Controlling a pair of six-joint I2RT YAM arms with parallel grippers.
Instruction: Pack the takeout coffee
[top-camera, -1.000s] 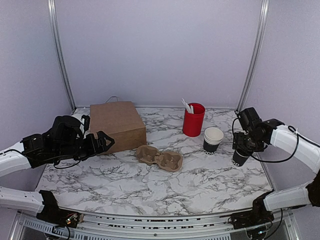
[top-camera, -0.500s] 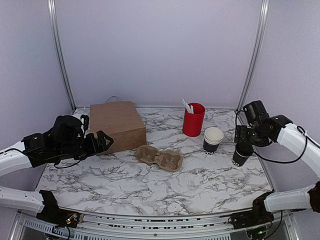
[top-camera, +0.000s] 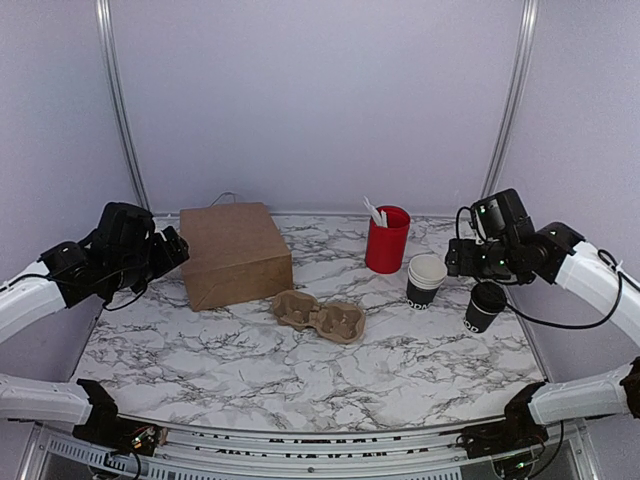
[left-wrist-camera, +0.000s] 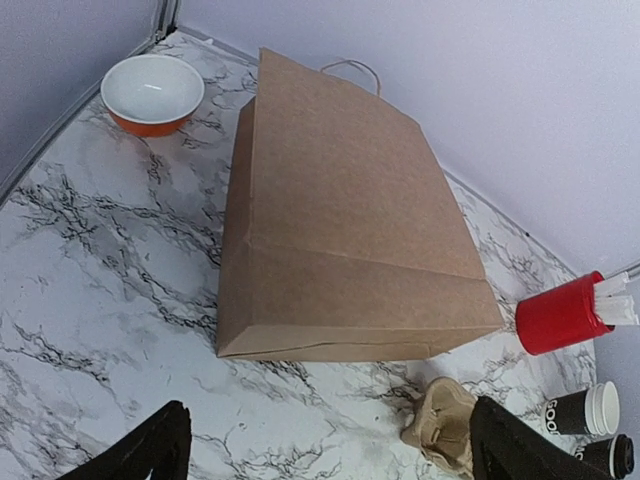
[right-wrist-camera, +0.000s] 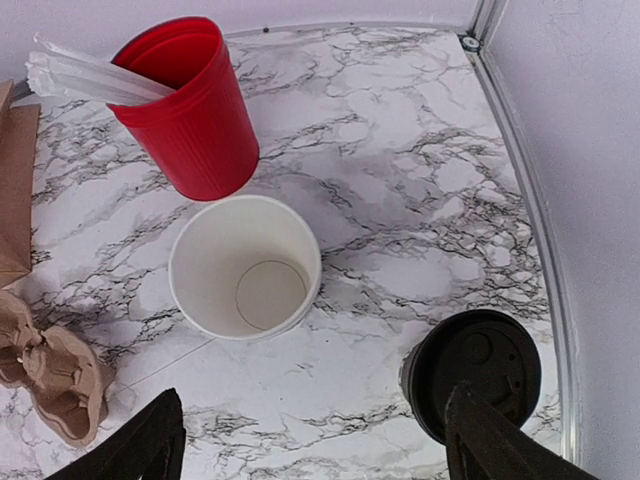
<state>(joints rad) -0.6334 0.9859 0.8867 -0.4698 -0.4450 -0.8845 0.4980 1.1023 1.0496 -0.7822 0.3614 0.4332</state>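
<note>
The coffee (top-camera: 486, 306) stands lidded on the right, just beside the cup stack (top-camera: 426, 279). The right gripper (right-wrist-camera: 318, 445) hovers above them, jaws wide and empty. If it comes down off-centre, a finger could clip the stack or tip the coffee (that lid might pop). The left gripper (left-wrist-camera: 335, 455), also spread and empty, hangs near the bag (left-wrist-camera: 340, 230), which lies on its side.

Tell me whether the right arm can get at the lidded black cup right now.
Probably yes. The right gripper hangs open just above and beside the lidded black cup, with nothing between them; the stack of lidless cups stands apart to the side.
</note>
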